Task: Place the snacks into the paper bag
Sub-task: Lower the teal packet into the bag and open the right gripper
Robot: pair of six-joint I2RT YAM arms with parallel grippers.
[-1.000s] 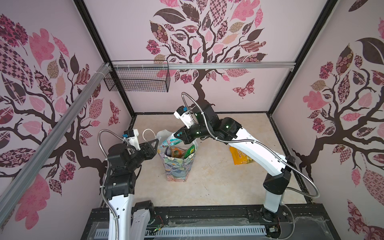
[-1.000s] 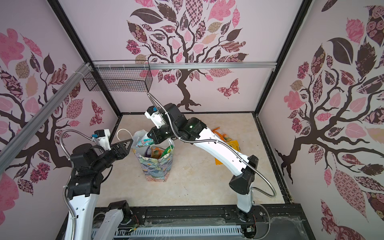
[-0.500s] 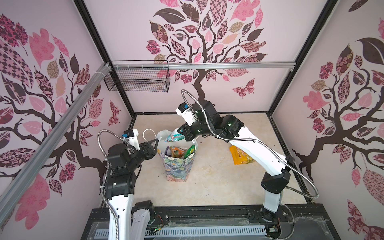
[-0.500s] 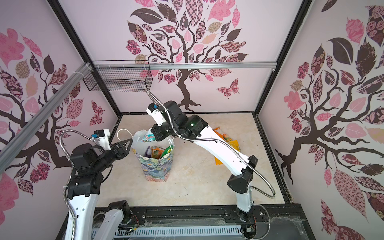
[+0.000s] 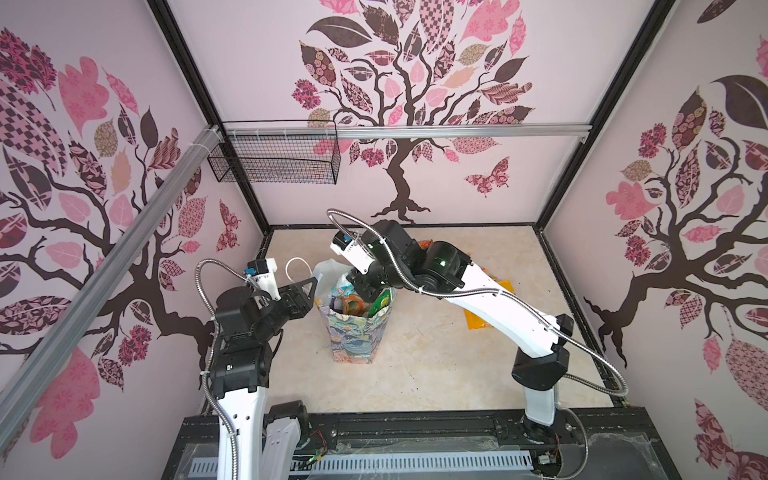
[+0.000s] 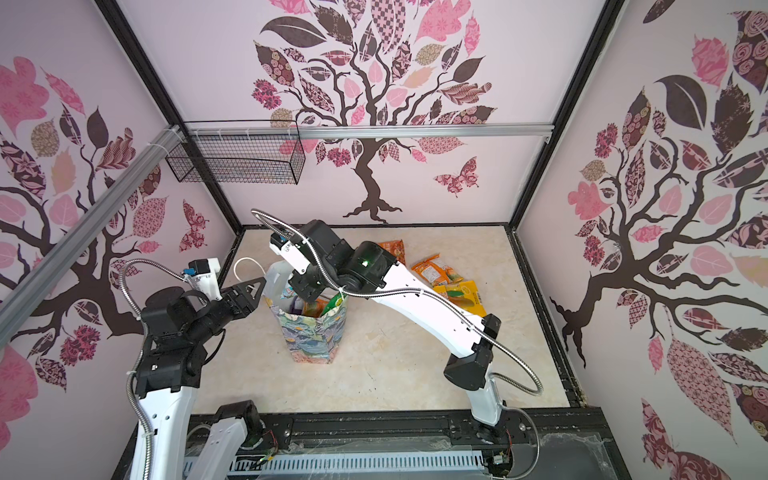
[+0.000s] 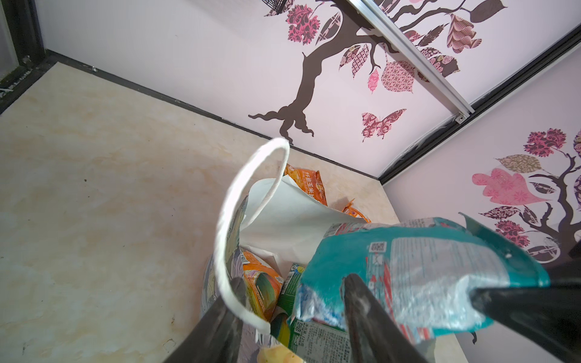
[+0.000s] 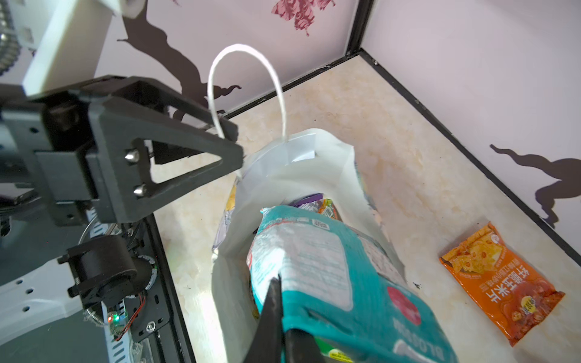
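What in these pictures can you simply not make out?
- How many snacks are inside the paper bag: the right gripper covers its mouth in both top views; the teal packet it grips blocks much of both wrist views.
- Loose packets on the floor: partly behind the right arm in both top views.
- Teal packet's small print: blurred in both wrist views.
- The bag's second handle: only one handle shows anywhere.

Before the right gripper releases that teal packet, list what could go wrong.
The teal packet, pinched in the right gripper, lies tilted over the packets standing in the paper bag; it may catch on them and stick out.
The white cord handle runs past a finger of the open left gripper; pulling away could snag it and tip the bag.
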